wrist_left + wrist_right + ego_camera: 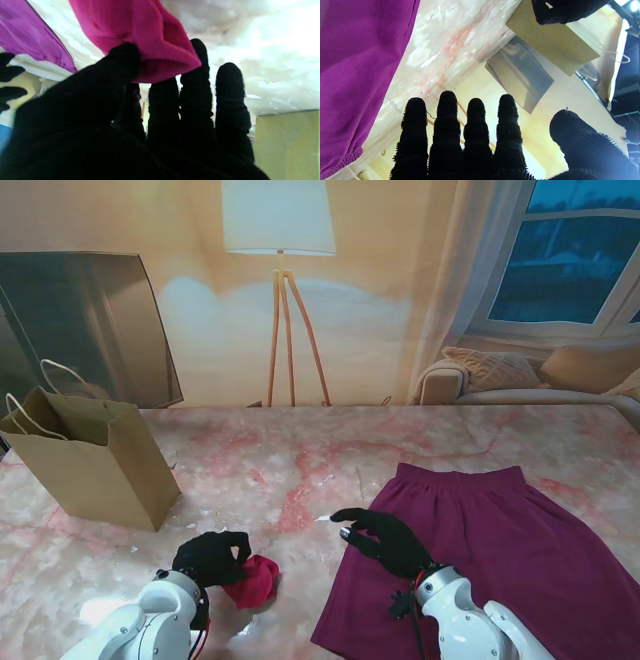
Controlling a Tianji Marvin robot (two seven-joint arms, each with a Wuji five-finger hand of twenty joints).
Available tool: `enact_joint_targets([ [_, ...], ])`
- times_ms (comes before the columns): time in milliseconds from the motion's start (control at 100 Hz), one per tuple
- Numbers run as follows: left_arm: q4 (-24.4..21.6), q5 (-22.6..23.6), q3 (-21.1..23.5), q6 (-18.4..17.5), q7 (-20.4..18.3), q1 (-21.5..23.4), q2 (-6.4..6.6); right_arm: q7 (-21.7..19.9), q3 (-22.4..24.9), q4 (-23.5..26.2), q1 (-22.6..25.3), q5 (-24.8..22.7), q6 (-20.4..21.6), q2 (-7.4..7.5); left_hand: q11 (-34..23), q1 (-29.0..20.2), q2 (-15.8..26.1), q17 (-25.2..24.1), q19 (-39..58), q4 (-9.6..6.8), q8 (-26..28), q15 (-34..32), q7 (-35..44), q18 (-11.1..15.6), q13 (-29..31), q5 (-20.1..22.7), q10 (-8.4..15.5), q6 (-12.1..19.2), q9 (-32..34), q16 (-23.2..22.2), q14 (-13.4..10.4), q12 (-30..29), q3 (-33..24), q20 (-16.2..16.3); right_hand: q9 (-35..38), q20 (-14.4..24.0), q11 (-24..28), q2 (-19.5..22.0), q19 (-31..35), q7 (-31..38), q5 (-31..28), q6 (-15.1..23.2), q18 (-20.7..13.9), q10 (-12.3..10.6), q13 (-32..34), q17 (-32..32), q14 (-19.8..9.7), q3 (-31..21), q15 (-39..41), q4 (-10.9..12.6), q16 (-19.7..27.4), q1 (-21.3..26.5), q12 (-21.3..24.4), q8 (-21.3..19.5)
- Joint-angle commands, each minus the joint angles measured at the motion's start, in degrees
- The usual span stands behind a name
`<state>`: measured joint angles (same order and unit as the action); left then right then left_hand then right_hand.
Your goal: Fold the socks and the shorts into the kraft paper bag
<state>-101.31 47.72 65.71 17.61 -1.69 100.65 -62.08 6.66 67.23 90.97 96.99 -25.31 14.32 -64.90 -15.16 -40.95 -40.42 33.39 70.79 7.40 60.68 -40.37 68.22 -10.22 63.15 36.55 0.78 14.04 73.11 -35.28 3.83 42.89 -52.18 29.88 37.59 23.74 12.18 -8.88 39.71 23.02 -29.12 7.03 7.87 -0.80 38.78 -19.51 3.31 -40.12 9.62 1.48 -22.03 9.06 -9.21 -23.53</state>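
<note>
- The paper bag (pixel 95 460) stands upright and open at the far left of the marble table (pixel 300 450), its two cord handles raised. The right wrist view shows a side and a handle of it (pixel 552 42); the left wrist view catches only a pale corner (pixel 287 145).
- The left hand (pixel 212 556) sits near me, left of centre, well apart from the bag. From the stand it looks curled over a bundled red sock (pixel 252 582), which bulges out to its right.
- The left wrist view makes the hold plain: the thumb (pixel 123 58) presses on one face of the pink-red sock (pixel 140 32) while the fingertips (pixel 198 50) back the other, so this hand is clamped on the sock. The stand view cannot show that pinch. Whether the bundle is one sock or two I cannot tell.
- Bare pink-veined marble lies between the sock and the shorts.
- The right hand (pixel 385 540) hovers at the left edge of the shorts, fingers stretched toward the left. Its wrist view shows four straight fingers (pixel 447 120) and a splayed thumb with nothing between them: released, empty.
- The purple shorts (pixel 490 555) lie flat and unfolded on the right half of the table, waistband away from me. The right wrist view shows their edge (pixel 357 75) with a gathered hem; the left wrist view shows a strip (pixel 30 37).
</note>
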Motion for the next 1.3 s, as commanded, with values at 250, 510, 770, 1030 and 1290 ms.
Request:
enact_joint_targets([
  [250, -5.3, 0.1, 4.3, -1.9, 2.3, 1.9, -0.62, 0.0, -0.2, -0.1, -0.1, 0.0, 0.2, -0.12, 0.6, -2.3, -2.0, 1.7, 2.8, 0.81, 2.6, -2.2, 4.2, 1.0, 4.1, 2.0, 2.8, 0.5, 2.3, -1.5, 0.4, 2.7, -6.2, -1.2, 0.9, 2.4, 0.6, 0.9, 1.6, 0.3, 1.0, 1.6, 0.1, 0.0, 0.8, -0.3, 0.6, 1.8, 1.2, -2.3, -1.3, 0.7, -0.6, -0.3],
  [510, -11.2, -0.8, 8.6, -1.6, 3.3, 2.0, -1.23, 0.0, 0.0, 0.1, 0.2, 0.0, 0.0, -0.11, 0.6, -2.2, -2.4, 1.3, 2.7, 0.91, 3.2, -2.1, 4.3, 1.4, 3.9, 2.2, 2.9, 0.2, 2.2, -2.1, 0.5, 3.7, -7.1, -1.6, 0.9, 2.4, 0.6, 0.8, 1.6, 0.3, 0.9, 1.5, 0.1, 0.0, 0.8, -0.3, 0.6, 1.7, 1.3, -2.3, -1.3, 0.7, -0.6, -0.3],
  [770, -16.9, 1.0, 13.7, 1.4, 3.4, 0.4, -1.63, 0.2, 0.0, 0.3, 0.6, 0.2, -0.1, -0.18, 0.6, -2.1, -2.5, 1.2, 2.4, 0.85, 3.3, -2.0, 4.2, 1.6, 4.0, 2.2, 3.0, 0.2, 2.3, -2.4, 0.4, 4.0, -7.4, -1.7, 0.9, 2.4, 0.6, 0.8, 1.6, 0.3, 0.9, 1.5, 0.0, 0.0, 0.7, -0.3, 0.7, 1.8, 1.2, -2.3, -1.3, 0.7, -0.6, -0.3],
  [1030, -20.7, 5.3, 18.3, 4.7, 0.4, -3.3, -1.37, 0.4, -0.3, 0.2, 0.1, 0.2, -0.1, -0.26, 0.8, -2.1, -2.4, 1.0, 2.2, 0.86, 3.4, -1.8, 4.2, 1.7, 3.9, 2.2, 3.2, 0.2, 2.2, -2.5, 0.3, 4.1, -7.2, -1.6, 0.9, 2.4, 0.6, 0.9, 1.6, 0.2, 1.0, 1.5, -0.1, -0.1, 0.8, -0.3, 0.6, 1.8, 1.2, -2.3, -1.3, 0.7, -0.6, -0.3],
  [1290, -21.5, 9.3, 21.8, 6.5, -4.3, -7.9, -0.75, 0.6, -0.5, 0.0, 0.0, 0.3, -0.2, -0.32, 1.0, -2.1, -2.3, 1.0, 2.1, 0.84, 3.4, -1.5, 4.1, 1.7, 3.7, 2.3, 3.3, 0.2, 2.2, -2.6, 0.2, 4.1, -7.0, -1.5, 0.8, 2.4, 0.6, 0.8, 1.6, 0.2, 1.0, 1.5, 0.1, -0.1, 0.7, -0.3, 0.6, 1.8, 1.2, -2.3, -1.3, 0.7, -0.6, -0.3],
])
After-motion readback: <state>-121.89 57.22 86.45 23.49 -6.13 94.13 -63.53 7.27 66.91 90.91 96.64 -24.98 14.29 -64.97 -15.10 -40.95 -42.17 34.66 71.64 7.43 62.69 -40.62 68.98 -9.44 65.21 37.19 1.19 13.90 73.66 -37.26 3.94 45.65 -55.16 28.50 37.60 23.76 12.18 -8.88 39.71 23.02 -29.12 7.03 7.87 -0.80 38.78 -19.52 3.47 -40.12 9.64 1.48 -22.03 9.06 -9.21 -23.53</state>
